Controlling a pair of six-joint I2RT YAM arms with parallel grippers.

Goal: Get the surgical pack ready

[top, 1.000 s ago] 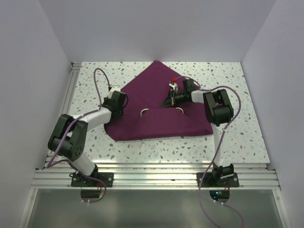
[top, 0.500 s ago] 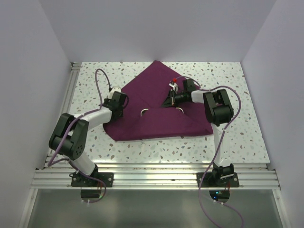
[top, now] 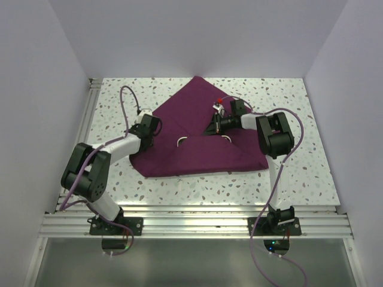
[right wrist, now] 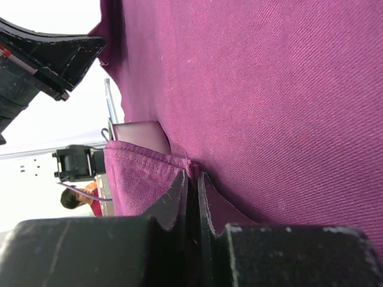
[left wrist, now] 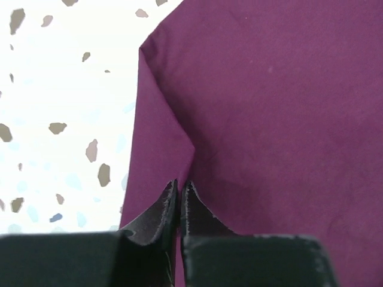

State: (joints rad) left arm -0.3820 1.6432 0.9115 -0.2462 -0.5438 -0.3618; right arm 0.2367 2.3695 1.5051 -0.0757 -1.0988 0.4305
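Left tool (left wrist: 179,190) and right tool (right wrist: 192,179) narrow on surgical pack (top: 197,158) folds, pinched cloth barely visible.

The surgical pack (top: 197,152) lies on the table (top: 299,173), toward its back.

Left arm stretches low and forward, left hand (left wrist: 179,190) pinched on a fold of the surgical pack (top: 197,158); right arm (elbow raised) bends inward, right hand (right wrist: 192,179) clamping its hem.
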